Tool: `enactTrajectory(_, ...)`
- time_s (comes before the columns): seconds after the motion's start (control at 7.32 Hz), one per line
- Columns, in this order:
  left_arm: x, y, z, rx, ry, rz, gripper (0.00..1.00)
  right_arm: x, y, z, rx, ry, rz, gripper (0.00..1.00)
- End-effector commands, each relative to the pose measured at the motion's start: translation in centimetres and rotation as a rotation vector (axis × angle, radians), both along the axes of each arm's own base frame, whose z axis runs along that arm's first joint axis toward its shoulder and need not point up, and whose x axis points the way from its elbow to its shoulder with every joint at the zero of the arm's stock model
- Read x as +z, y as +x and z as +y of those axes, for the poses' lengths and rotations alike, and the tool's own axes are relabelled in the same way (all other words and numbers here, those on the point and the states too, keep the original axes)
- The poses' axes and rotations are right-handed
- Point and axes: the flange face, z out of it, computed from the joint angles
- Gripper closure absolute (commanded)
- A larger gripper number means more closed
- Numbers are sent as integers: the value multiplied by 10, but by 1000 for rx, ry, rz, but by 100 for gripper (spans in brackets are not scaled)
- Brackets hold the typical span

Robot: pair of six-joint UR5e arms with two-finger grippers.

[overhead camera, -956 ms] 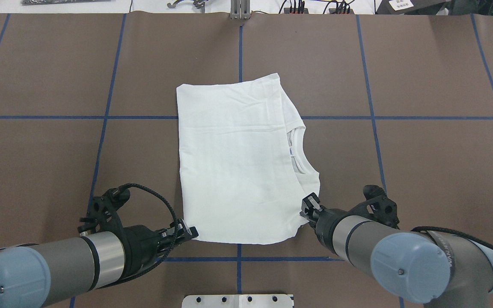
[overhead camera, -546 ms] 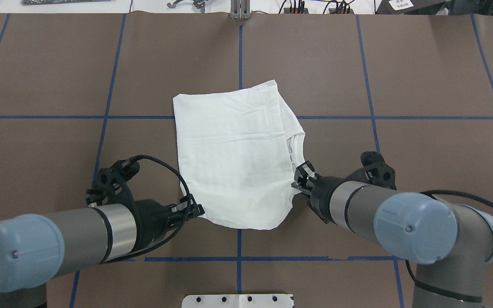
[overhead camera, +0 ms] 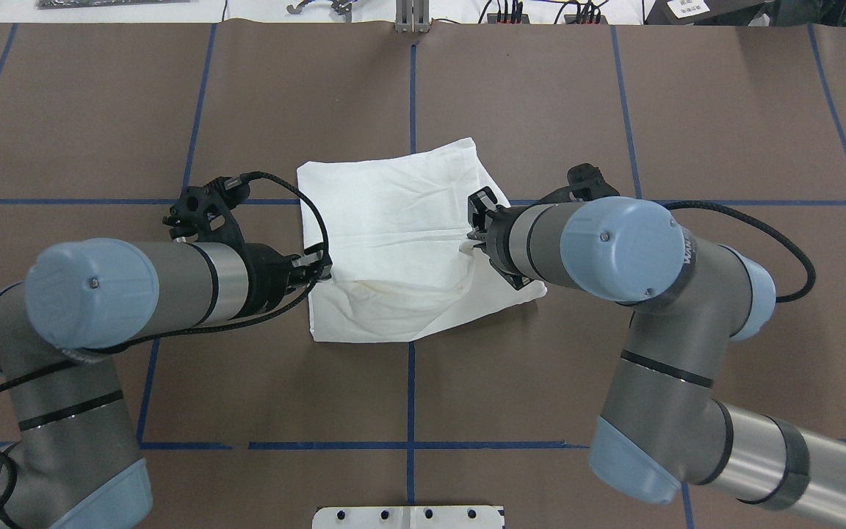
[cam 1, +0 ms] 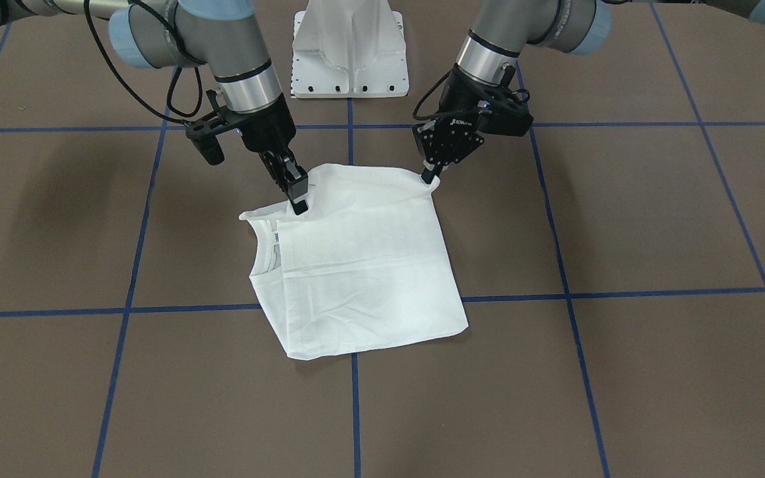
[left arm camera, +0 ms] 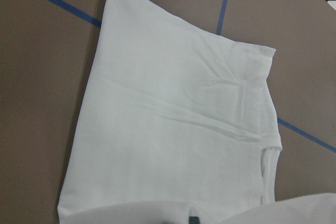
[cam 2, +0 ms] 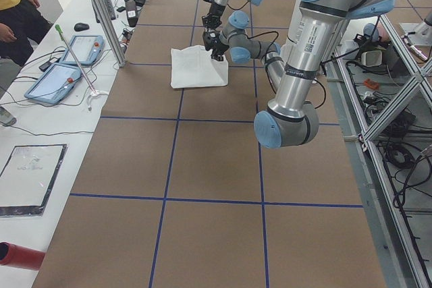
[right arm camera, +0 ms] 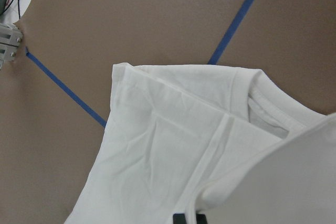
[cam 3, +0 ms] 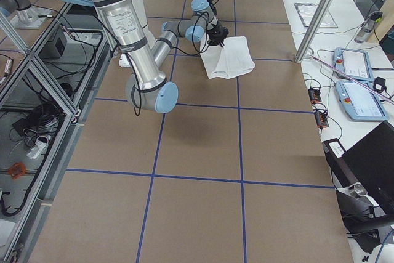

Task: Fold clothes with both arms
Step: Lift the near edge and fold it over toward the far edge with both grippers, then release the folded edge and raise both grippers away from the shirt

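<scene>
Raised corners of white shirt (overhead camera: 386, 213) tight in left jaws and right jaws

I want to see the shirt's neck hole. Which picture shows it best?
The front-facing view: the collar lies partly bare. Both wrist views catch less, overhead hides it, side views are too small.
</scene>
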Motion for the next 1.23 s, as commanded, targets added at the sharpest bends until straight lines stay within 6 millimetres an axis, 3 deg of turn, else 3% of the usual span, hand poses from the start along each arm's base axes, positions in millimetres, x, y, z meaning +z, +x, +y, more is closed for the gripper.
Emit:
enactTrajectory(0.0,18,11,-64,-35,15,-18,100,1,-31,-60,-2,-4,16,100)
enactTrajectory(0.14,37,8,-86,-46,49,-30,100,11,-29,-81,-6,5,7,100)
enactTrajectory(0.55,50,30,-131,-74,29,-72,100,19,-33,-106,-32,40,50,100)
enactTrajectory(0.68,62,27,-163,-105,29,-83,64,36,-30,-126,-33,55,29,100)
enactTrajectory(0.82,78,18,-213,-126,80,-135,14,39,-27,-157,-51,117,45,1)
enactTrajectory(0.96,100,-13,-251,-161,114,-174,0,39,-22,-188,-78,155,101,0)
enactTrajectory(1.09,107,-37,-265,-157,149,-209,0,51,22,-221,-131,175,117,0)
